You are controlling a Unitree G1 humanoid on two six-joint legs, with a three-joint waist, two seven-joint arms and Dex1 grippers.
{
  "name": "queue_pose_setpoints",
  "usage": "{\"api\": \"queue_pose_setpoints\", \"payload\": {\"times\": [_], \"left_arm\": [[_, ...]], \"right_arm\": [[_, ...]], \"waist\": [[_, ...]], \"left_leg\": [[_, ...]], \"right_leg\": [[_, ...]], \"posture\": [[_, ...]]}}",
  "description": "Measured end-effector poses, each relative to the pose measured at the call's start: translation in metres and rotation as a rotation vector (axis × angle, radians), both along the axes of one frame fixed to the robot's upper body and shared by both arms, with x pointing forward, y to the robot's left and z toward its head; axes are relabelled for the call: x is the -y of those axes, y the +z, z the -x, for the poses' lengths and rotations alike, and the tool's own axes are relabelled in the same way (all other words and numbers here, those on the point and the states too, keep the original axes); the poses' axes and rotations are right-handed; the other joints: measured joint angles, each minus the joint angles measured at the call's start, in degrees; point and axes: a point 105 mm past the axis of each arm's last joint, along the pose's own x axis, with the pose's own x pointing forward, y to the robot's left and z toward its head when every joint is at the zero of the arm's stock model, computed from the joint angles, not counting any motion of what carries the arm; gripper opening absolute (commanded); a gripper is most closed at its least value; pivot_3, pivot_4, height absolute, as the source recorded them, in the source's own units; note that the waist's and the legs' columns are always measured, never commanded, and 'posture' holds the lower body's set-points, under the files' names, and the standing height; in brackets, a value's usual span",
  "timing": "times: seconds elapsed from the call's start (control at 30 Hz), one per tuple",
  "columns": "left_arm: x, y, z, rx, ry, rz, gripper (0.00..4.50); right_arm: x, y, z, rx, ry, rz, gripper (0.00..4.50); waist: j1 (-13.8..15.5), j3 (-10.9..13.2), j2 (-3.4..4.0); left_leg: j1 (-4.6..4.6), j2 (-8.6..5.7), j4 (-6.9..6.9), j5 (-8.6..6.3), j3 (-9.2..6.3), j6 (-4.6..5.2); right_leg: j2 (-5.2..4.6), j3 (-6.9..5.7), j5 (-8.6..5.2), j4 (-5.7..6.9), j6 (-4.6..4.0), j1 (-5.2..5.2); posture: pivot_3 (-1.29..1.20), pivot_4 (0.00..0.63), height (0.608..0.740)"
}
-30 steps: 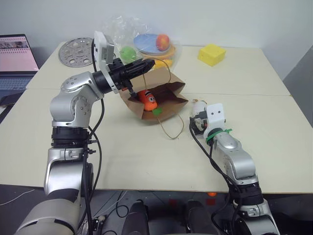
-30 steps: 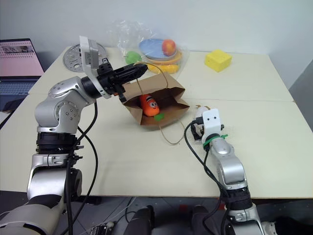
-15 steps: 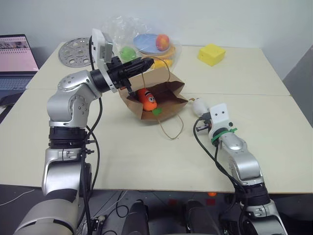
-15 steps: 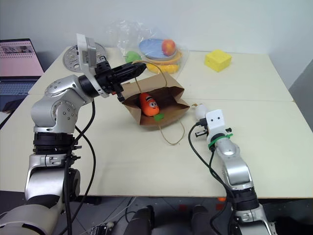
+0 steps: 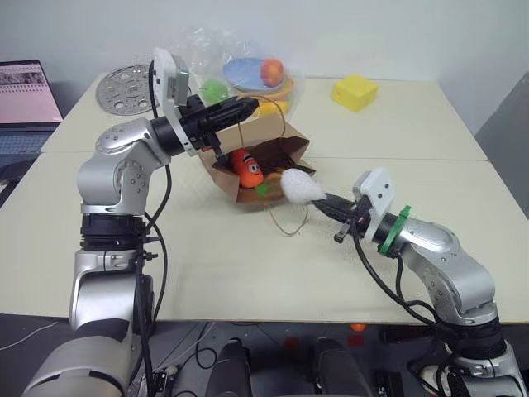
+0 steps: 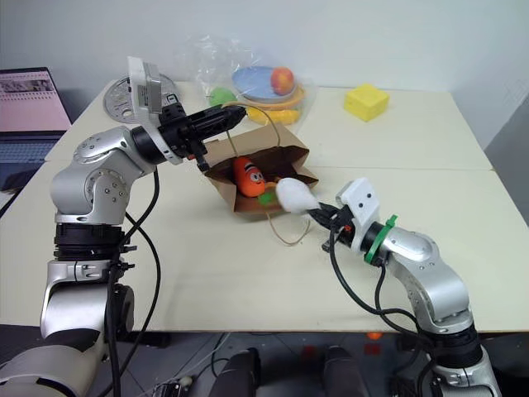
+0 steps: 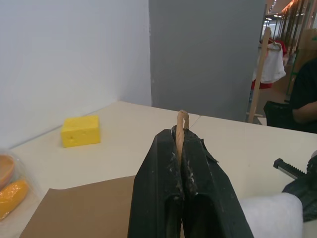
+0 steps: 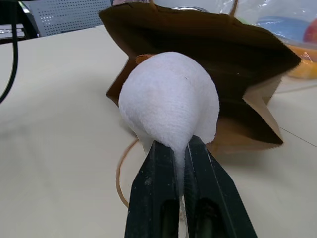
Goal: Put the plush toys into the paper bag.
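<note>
The white plush toy (image 5: 302, 187) looks light and squashy, so it will likely deform under a pinch; a hold on its narrow end suits it. It is egg-shaped and fuzzy, held at frame centre just off the open mouth of the brown paper bag (image 5: 285, 150). The right gripper (image 8: 176, 163) is pinched on that narrow end. The left gripper (image 7: 181, 148), pressed together on a thin twisted handle (image 7: 181, 130), props the bag open. The orange plush toy (image 5: 247, 166) lies inside.
</note>
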Motion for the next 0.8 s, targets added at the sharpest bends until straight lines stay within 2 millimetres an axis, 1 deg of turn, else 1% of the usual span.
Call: {"api": "queue_pose_setpoints", "payload": {"times": [0.07, 0.13, 0.23, 0.37, 0.43, 0.5, 0.6, 0.7, 0.8], "left_arm": [[0.001, 0.0, 0.0, 0.001, -0.003, -0.001, 0.0], [0.001, 0.0, 0.0, 0.001, -0.003, -0.003, 0.0], [0.001, 0.0, 0.0, 0.001, -0.004, -0.003, 0.0], [0.001, 0.0, 0.001, 0.001, -0.004, -0.004, 0.0], [0.001, 0.0, 0.001, 0.0, -0.005, -0.005, 0.0], [0.002, 0.0, 0.001, 0.0, -0.007, -0.006, 0.0], [0.003, 0.0, 0.002, 0.001, -0.012, -0.007, 0.0], [0.003, 0.0, 0.003, -0.007, -0.018, -0.01, 0.0], [0.005, 0.001, 0.005, -0.001, -0.024, -0.015, 0.0]], "right_arm": [[-0.014, -0.005, -0.012, -0.008, -0.017, 0.004, 0.04], [-0.022, -0.011, -0.024, -0.03, -0.05, -0.001, 0.04], [-0.023, -0.013, -0.048, -0.031, -0.128, 0.012, 0.04], [-0.027, -0.015, -0.064, -0.047, -0.178, 0.01, 0.04], [-0.033, -0.01, -0.073, -0.061, -0.192, -0.015, 0.04], [-0.041, -0.001, -0.085, -0.061, -0.195, -0.009, 0.04], [-0.048, 0.009, -0.1, -0.06, -0.211, -0.012, 0.04], [-0.055, 0.01, -0.112, -0.082, -0.227, -0.022, 0.04], [-0.066, 0.009, -0.119, -0.098, -0.215, -0.025, 0.04]], "waist": [[-0.1, 0.0, 0.0], [0.0, 0.0, 0.0], [0.2, 0.0, 0.0], [0.4, 0.0, 0.0], [0.3, 0.0, 0.0], [0.1, 0.0, 0.01], [0.1, 0.0, 0.01], [0.1, 0.0, 0.01], [0.0, 0.0, 0.01]], "left_leg": [[0.01, 0.0, 0.01, 0.0, 0.0, 0.0], [-0.01, 0.0, 0.01, 0.0, 0.0, 0.0], [-0.02, -0.01, 0.0, 0.0, 0.0, 0.0], [-0.02, 0.0, -0.04, 0.0, -0.02, 0.0], [-0.02, 0.0, -0.04, 0.0, -0.01, -0.01], [-0.01, 0.0, -0.03, 0.0, 0.0, 0.0], [0.0, 0.0, -0.05, 0.0, -0.01, 0.0], [-0.02, 0.0, -0.08, 0.0, -0.01, 0.0], [-0.01, 0.0, -0.13, 0.0, -0.01, 0.0]], "right_leg": [[0.01, 0.0, -0.01, 0.01, 0.01, 0.0], [0.01, 0.0, 0.02, 0.0, -0.03, -0.01], [-0.01, -0.01, 0.03, 0.0, -0.04, -0.02], [-0.01, -0.03, 0.03, 0.0, -0.04, -0.03], [-0.01, -0.02, 0.03, 0.02, -0.04, -0.04], [-0.01, -0.02, 0.03, 0.04, -0.05, -0.05], [0.0, -0.03, 0.03, 0.06, -0.05, -0.06], [0.0, -0.03, 0.03, 0.05, -0.05, -0.07], [0.0, -0.04, 0.03, 0.06, -0.05, -0.08]], "posture": [[0.0, 0.15, 0.74], [0.0, 0.15, 0.74], [0.0, 0.15, 0.74], [0.0, 0.15, 0.74], [0.0, 0.15, 0.74], [0.0, 0.15, 0.74], [0.0, 0.15, 0.74], [0.0, 0.15, 0.74], [0.0, 0.15, 0.74]]}}
